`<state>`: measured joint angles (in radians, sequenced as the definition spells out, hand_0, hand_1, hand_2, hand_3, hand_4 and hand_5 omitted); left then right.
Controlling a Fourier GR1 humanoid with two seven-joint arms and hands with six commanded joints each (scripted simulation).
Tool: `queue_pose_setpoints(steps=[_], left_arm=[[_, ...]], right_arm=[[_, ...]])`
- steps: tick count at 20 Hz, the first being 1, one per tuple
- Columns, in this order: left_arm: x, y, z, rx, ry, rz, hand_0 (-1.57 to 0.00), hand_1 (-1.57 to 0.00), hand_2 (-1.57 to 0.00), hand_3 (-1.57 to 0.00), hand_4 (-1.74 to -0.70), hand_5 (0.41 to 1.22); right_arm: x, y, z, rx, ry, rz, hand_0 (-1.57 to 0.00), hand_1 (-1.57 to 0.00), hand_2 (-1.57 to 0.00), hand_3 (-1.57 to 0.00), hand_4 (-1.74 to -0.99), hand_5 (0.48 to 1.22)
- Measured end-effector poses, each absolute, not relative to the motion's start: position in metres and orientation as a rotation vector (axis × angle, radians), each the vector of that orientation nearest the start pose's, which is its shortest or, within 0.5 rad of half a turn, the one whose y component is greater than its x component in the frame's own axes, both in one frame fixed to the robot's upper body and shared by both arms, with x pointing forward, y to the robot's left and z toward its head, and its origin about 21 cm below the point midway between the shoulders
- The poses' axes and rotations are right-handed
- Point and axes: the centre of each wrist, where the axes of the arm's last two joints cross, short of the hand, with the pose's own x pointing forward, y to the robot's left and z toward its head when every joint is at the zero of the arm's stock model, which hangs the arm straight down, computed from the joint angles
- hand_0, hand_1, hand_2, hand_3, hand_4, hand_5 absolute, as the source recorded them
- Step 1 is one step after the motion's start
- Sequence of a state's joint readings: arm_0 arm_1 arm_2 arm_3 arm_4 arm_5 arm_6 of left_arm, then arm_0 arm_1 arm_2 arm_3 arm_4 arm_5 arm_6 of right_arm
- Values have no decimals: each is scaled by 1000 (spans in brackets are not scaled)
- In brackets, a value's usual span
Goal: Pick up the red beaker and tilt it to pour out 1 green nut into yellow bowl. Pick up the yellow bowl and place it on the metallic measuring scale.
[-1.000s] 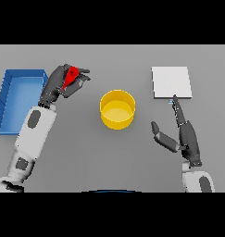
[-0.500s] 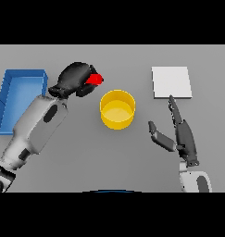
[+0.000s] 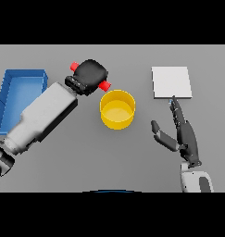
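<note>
Right hand (image 3: 184, 136) near the desk's (image 3: 132, 162) front right, fingers straight and relaxed, thumb out, holding nothing. Yellow bowl (image 3: 117, 109) mid-desk, upright. Blue tray (image 3: 19, 99) at the left edge. Left hand (image 3: 90, 75) curled round the red beaker (image 3: 103, 85), tipped sideways just beside the bowl's far-left rim. Metallic scale (image 3: 171, 82) toward the far right. No readable writing anywhere.
</note>
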<state>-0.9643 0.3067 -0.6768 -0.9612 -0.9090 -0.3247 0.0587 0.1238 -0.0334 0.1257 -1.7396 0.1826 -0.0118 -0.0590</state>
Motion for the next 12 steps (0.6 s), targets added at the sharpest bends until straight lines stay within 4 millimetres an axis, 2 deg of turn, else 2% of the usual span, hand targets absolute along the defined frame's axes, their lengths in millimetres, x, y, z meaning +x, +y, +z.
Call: queue_pose_setpoints(steps=[5,9,12], left_arm=[[403,80,121,911,-1202,-2211,-1571,-1571,-1571,-1480,-1729,1220],[407,72,125,1019,-1135,-2376,-1571,-1571,-1571,-1534,-1734,1220],[402,63,126,1110,-1081,-2516,-1571,-1571,-1571,-1552,-1738,1221]], right_arm=[[215,-212,11,-134,-1699,221,1,1,1,1,-1214,600],[218,-210,12,-151,-1709,221,1,1,1,1,-1185,575],[217,-211,13,-163,-1730,227,1,1,1,1,-1152,567]])
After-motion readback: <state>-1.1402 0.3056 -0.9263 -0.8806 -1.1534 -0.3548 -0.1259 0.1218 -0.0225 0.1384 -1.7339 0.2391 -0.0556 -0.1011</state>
